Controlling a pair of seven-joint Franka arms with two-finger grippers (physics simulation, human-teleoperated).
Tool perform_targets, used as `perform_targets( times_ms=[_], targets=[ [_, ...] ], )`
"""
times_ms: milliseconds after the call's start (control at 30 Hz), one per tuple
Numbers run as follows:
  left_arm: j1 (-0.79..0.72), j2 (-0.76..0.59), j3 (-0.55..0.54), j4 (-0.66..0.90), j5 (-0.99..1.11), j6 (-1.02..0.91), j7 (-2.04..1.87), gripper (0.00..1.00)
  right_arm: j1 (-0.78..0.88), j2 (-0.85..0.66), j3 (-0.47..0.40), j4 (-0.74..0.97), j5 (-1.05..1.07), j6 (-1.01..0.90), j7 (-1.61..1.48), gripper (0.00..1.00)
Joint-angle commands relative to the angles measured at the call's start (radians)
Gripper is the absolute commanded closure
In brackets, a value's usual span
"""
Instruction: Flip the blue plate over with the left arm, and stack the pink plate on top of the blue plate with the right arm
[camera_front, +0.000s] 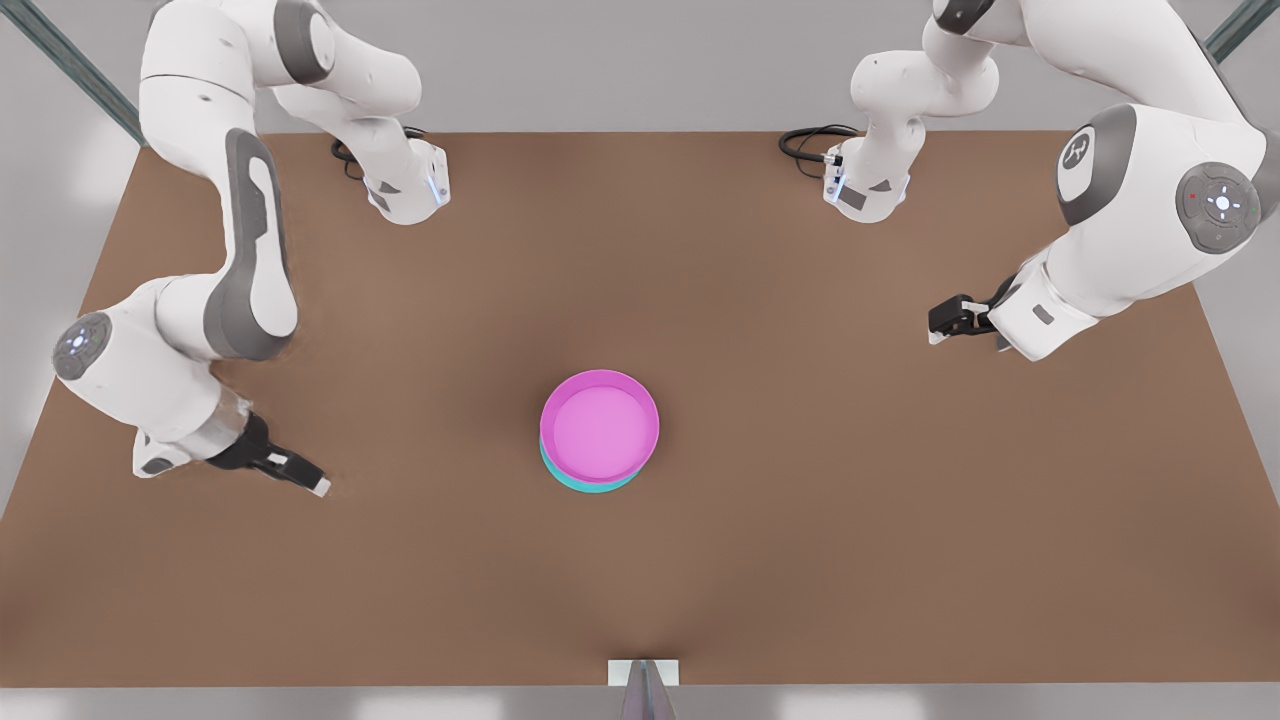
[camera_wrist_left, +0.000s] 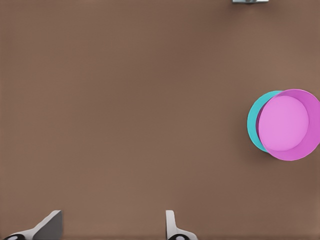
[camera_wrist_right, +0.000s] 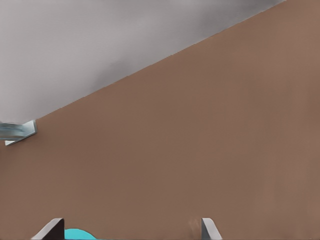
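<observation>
The pink plate sits rim-up on top of the blue plate near the table's middle, slightly offset. Only a turquoise crescent of the blue plate shows beneath it, so which way up it lies cannot be told. In the left wrist view the pink plate covers most of the blue plate. My left gripper hovers open and holds nothing at the front view's right, well away from the stack. My right gripper is open and holds nothing at the front view's left, with a sliver of the blue plate by one fingertip.
Bare brown table surrounds the stack. A small metal bracket sits at the table's near edge. The two arm bases with black cables stand at the far edge.
</observation>
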Motion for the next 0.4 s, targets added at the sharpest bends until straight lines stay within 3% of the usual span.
perform_targets(
  times_ms=[0, 100, 167, 200, 367],
  targets=[
    [0.0, -0.001, 0.0, 0.0, 0.002, -0.003, 0.001, 0.0, -0.046, -0.007, -0.01, 0.11, -0.141, -0.502, -0.211, 0.0],
    [0.0, -0.001, 0.0, 0.0, 0.005, -0.052, -0.003, 0.0, -0.026, -0.136, -0.004, 0.087, -0.152, -0.607, -0.181, 0.0],
    [0.0, 0.0, 0.0, 0.0, 0.008, -0.06, -0.003, 0.0, -0.026, -0.369, -0.001, -0.224, -0.158, -0.432, -0.179, 0.0],
    [0.0, 0.0, 0.001, -0.001, 0.008, -0.06, -0.003, 0.0, -0.026, -0.435, 0.001, -0.296, -0.185, -0.386, -0.179, 0.0],
    [0.0, 0.0, 0.001, -0.004, 0.008, -0.078, -0.002, 0.0, -0.026, -0.469, 0.004, -0.261, -0.21, -0.424, -0.181, 0.0]
  ],
)
